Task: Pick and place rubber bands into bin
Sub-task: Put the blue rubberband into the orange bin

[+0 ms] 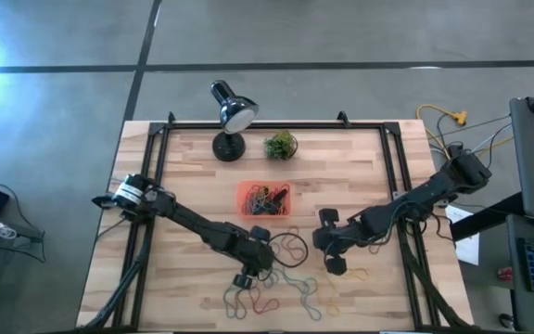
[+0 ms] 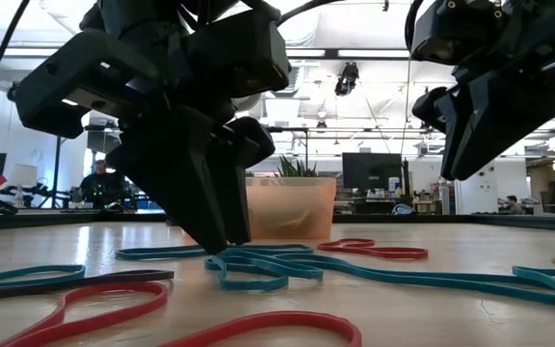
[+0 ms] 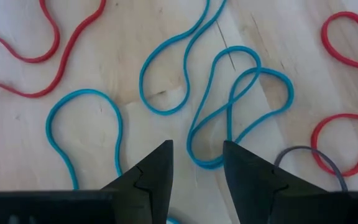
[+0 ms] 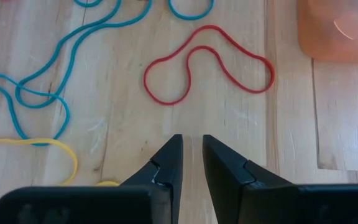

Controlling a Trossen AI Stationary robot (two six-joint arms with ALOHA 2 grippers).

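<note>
While low over the wooden table (image 1: 193,167), left gripper (image 3: 197,163) spread, nothing between its fingers, tips down among teal rubber bands (image 3: 229,106) scattered in front of the bin (image 1: 264,198). Right gripper (image 4: 192,155) raised nearby, fingers nearly together and empty, near a red band (image 4: 207,65).

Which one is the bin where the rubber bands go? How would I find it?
Look at the wooden table from above and find the black desk lamp and the little green plant at its far edge. Just in front of them, mid-table, sits the bin, a small orange tray. It alone already holds a tangle of rubber bands.
</note>
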